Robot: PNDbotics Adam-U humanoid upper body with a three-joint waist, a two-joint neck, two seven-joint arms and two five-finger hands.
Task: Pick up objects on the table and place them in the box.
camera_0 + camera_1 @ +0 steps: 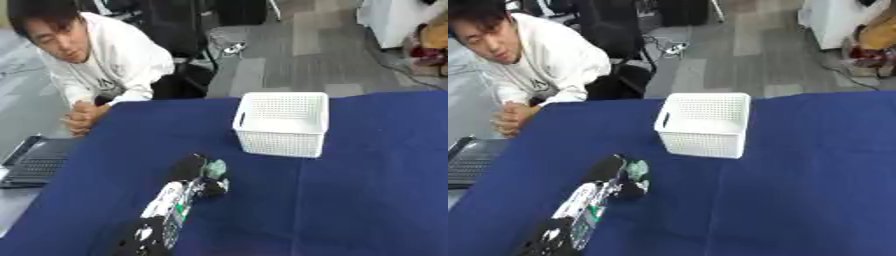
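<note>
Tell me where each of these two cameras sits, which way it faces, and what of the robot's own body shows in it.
Left eye view: in the robot's head, looking down and forward over the blue table at the white basket; the left hand, fingers curled on a pale green object, enters from the lower left.
Right eye view: beside it in the head, facing the same way; the same arm shows.
Shared: table, basket, left hand and object. The right hand shows in neither.

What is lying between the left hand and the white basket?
Only bare blue tablecloth lies between the left hand, curled on a pale green object, and the white basket; left eye view.
</note>
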